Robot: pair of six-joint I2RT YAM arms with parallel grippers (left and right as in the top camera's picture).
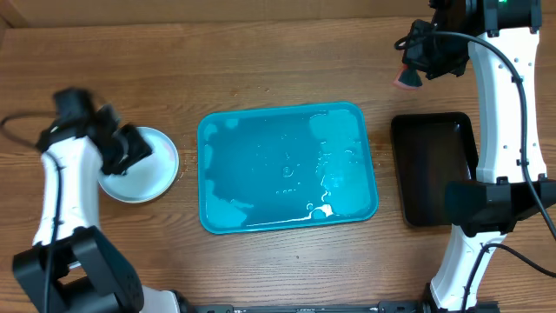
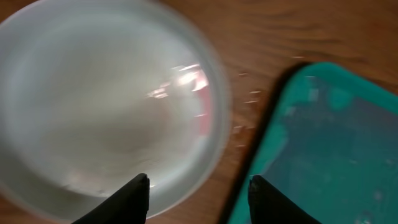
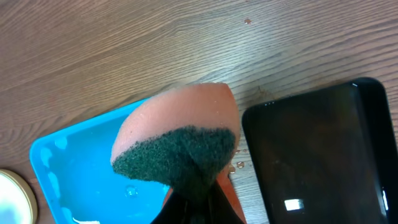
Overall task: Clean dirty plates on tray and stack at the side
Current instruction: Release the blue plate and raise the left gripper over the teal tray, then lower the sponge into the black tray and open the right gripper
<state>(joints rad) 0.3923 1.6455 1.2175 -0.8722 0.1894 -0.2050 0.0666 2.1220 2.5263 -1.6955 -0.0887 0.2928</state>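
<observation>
Near left edge: plate [image 1: 143,169] beside the tray [image 1: 261,165], left pincer [image 2: 198,185] spread above it.
Far right corner: right pincer [image 3: 198,208] pinching sponge [image 3: 180,134].
Risk: a nudge could slide the plate.

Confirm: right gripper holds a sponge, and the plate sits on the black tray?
Not quite. The overhead view shows the plate on the table left of the blue tray, not on the black tray. The right gripper does hold a sponge.
</observation>
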